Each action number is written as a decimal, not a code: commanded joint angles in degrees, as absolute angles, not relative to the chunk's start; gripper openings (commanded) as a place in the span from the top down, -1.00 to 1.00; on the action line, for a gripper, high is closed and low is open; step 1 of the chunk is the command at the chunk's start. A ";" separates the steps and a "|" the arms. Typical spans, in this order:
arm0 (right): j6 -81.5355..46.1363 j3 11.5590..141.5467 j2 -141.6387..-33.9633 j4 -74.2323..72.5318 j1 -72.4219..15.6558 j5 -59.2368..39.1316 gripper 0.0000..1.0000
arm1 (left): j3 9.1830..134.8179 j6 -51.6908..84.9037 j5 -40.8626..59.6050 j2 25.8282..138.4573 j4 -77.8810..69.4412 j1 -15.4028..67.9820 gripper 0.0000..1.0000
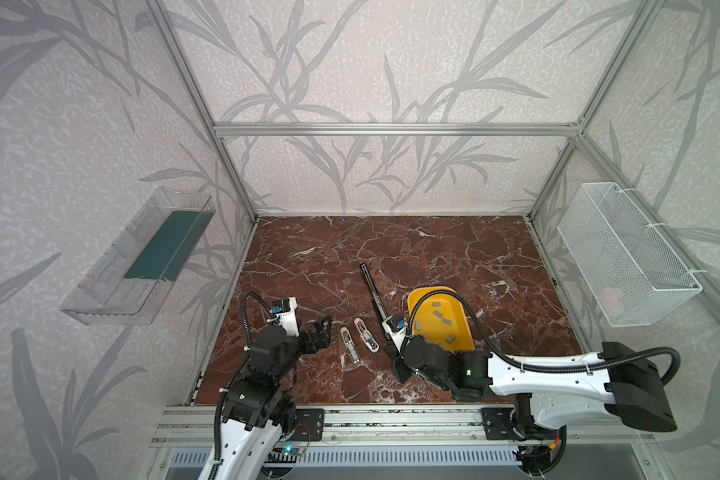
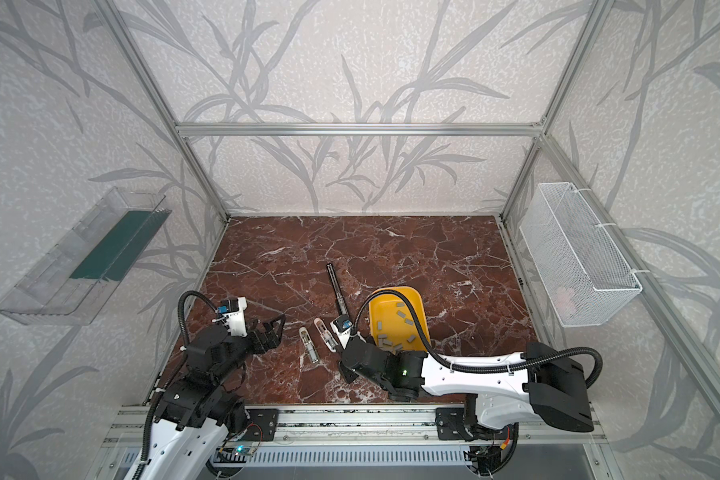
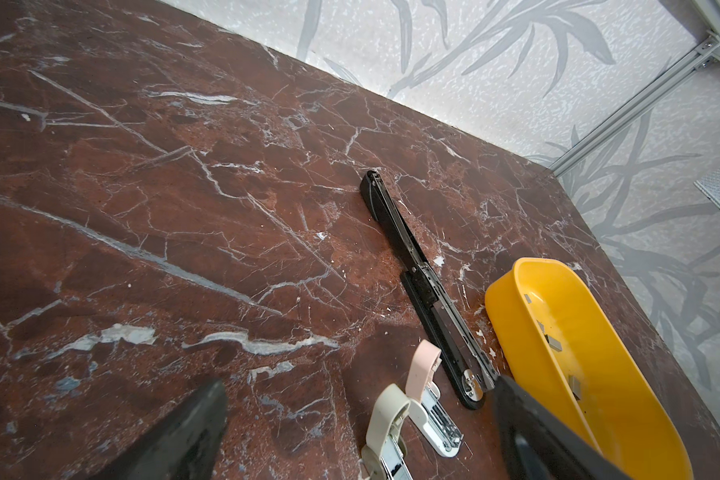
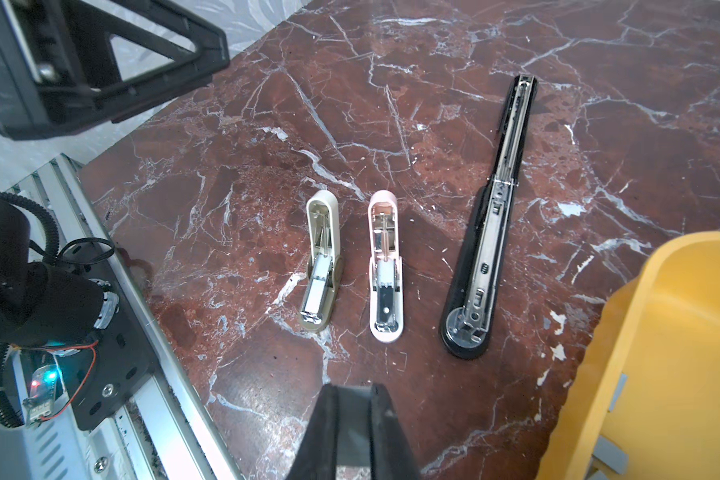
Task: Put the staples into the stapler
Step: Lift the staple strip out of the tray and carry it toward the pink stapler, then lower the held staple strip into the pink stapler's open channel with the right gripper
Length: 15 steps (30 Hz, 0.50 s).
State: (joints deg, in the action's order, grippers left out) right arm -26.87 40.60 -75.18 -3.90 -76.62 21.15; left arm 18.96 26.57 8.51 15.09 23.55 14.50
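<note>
Tabletop (image 1: 391, 249) red-brown marble, white veins. Ahead of black right fingers (image 4: 387, 436): beige stapler (image 4: 321, 266), pink stapler (image 4: 385, 270), long black stapler (image 4: 491, 232). Tray (image 4: 661, 332) yellow, staples (image 1: 438, 314) grey. Walls (image 1: 391, 62) pale, grey leaf print.

**Legend.** No text, label, brand, number or sign is legible in any view. The black stapler (image 4: 488, 249), pink stapler (image 4: 385, 270), beige stapler (image 4: 321, 257) and yellow tray (image 4: 641, 316) show no readable marking. Any print on the circuit board (image 4: 41, 386), lower left of the right wrist view, is too small to tell.
</note>
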 commanded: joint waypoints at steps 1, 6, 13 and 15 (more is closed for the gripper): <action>-25.58 41.99 -78.18 -8.05 -78.76 24.17 0.90 | 18.21 26.58 9.82 16.20 22.17 14.51 -0.98; -25.36 43.77 -84.71 -11.62 -79.29 24.01 0.90 | 18.42 26.62 10.22 18.35 21.62 14.50 -0.98; -23.72 45.14 -89.28 -12.23 -78.56 25.38 0.84 | 18.11 26.89 9.51 16.60 21.97 14.59 -0.98; -23.90 46.29 -90.78 -11.76 -77.68 24.23 0.85 | 18.05 26.97 9.31 15.94 22.19 14.57 -0.98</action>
